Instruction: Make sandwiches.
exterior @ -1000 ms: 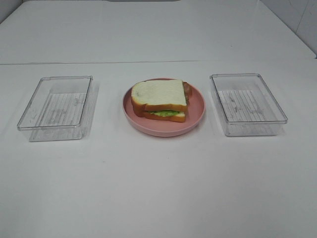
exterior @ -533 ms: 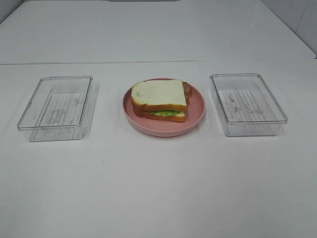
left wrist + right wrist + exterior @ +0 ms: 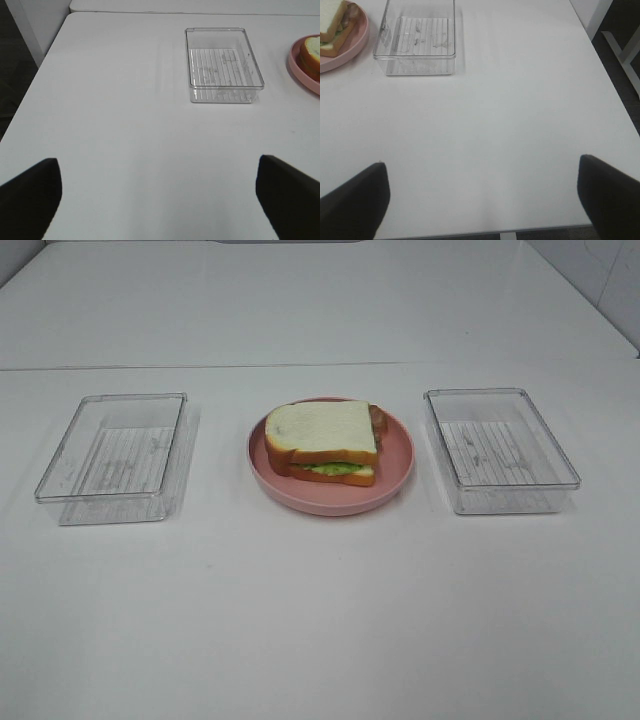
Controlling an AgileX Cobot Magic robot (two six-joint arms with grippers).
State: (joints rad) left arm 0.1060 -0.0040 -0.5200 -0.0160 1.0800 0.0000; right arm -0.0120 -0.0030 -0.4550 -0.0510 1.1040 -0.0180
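Assembled sandwich sits on pink plate; flanking clear trays emptied. Left hand and right hand spread, withdrawn over bench; task judged complete.

Layout on the table: a plate lies midway between the left and right edges, bearing the sandwich. One container lies toward the left edge, another container toward the right edge, each well apart from the plate, all three in one row.
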